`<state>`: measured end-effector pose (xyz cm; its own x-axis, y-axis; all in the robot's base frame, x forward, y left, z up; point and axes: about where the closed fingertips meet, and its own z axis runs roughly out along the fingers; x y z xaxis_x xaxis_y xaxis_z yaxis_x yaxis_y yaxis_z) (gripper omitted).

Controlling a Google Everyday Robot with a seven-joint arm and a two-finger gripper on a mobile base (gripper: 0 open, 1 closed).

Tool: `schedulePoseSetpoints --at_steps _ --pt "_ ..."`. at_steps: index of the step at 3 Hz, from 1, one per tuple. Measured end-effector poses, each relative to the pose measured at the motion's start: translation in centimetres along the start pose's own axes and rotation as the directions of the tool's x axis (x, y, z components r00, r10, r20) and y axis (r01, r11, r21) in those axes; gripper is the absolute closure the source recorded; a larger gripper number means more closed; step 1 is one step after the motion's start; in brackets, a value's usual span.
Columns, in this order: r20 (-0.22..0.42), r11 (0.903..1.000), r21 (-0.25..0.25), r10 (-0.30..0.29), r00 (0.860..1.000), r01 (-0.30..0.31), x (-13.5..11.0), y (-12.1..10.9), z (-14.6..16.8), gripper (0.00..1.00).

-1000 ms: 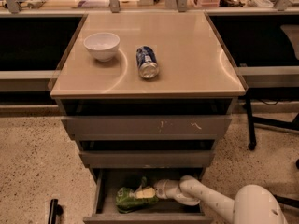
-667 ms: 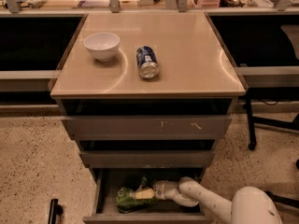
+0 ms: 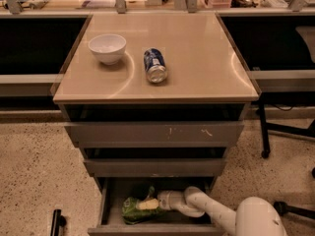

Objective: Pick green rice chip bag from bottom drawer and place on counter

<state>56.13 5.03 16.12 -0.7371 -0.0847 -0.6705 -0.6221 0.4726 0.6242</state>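
The green rice chip bag [image 3: 129, 210] lay crumpled in the pulled-out bottom drawer [image 3: 104, 205], in its left half. Its bright green foil was creased and caught a pale sheen along the top. The robot's white arm [image 3: 211, 211] entered the drawer from the lower right. The gripper [image 3: 147, 204] rested on the bag's upper right part, and whether it had closed on the foil could not be told.

The bottom drawer stood out farther than the two above it, so the bag sat just in front of the middle drawer [image 3: 153, 167] and below its front edge. The grey left wall of the drawer ran close beside the bag, and the arm filled much of the right half. The top drawer [image 3: 153, 133] was also slightly out, its front scuffed with pale marks. The insides of both upper drawers were too dark to read.

Above them, the glossy beige counter [image 3: 206, 58] carried a white bowl [image 3: 107, 48] upright near its back left corner. A blue soda can [image 3: 155, 65] lay on its side just left of centre, apart from the bowl. To the right of the can a broad stretch of bare surface ran to the counter's thin dark edge. On the speckled floor [image 3: 34, 171], a dark chair leg [image 3: 264, 136] stood to the right of the cabinet
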Motion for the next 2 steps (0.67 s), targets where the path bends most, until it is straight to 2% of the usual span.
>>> schedulePoseSetpoints --at_steps 1,2 --pt "-0.017 0.9995 -0.027 0.015 1.0 -0.016 0.56 0.0 0.83 0.18" --pt "-0.017 0.9995 -0.027 0.015 1.0 -0.016 0.56 0.0 0.83 0.42"
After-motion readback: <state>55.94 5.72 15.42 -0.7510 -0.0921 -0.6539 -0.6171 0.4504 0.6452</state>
